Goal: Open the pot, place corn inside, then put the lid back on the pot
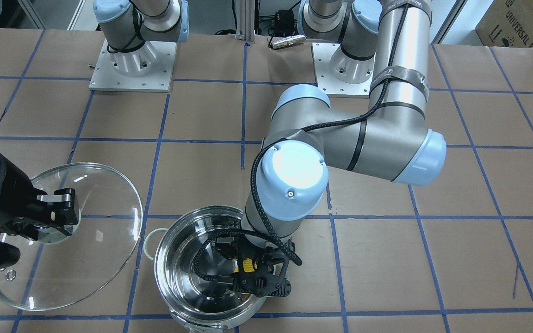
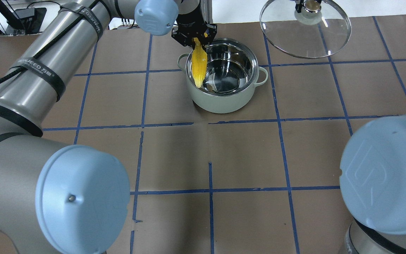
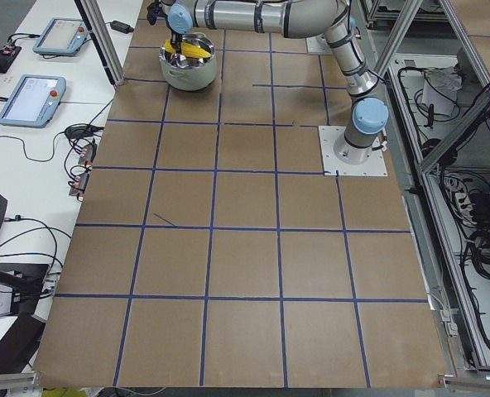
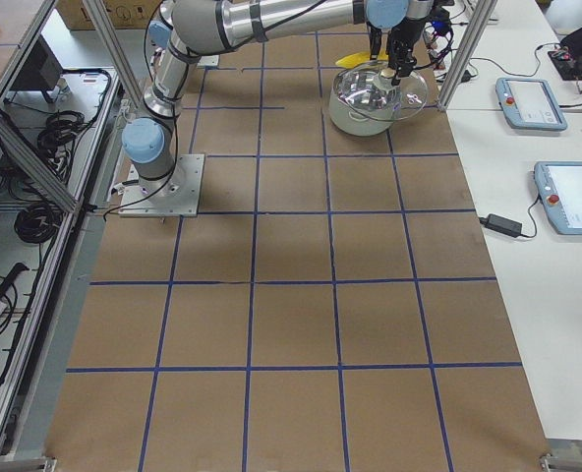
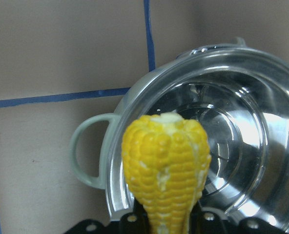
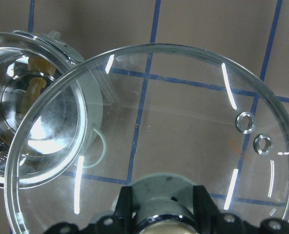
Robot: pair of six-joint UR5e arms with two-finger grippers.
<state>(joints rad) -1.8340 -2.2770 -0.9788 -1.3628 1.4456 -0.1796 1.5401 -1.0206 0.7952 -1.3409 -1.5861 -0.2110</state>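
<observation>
I'm logging the corn (image 2: pixel 199 63) in my black left pincer (image 2: pixel 195 41) as bright yellow, kernels in bumpy rows. The pot (image 2: pixel 220 104) is shining mirror-silver inside, pale mint outside. The lid (image 2: pixel 308 42) is showing clear glass, beige knob (image 2: pixel 311 5). The table (image 2: pixel 245 158) is showing brown, blue grid lines.

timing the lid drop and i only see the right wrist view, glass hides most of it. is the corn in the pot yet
observer: not yet, overhead shows the left gripper holding the corn over the open pot, near its rim
operator: anything else inside
observer: no, left wrist view shows only bare steel
operator: is the lid over the pot
observer: no, front view has the right gripper holding the lid beside it
</observation>
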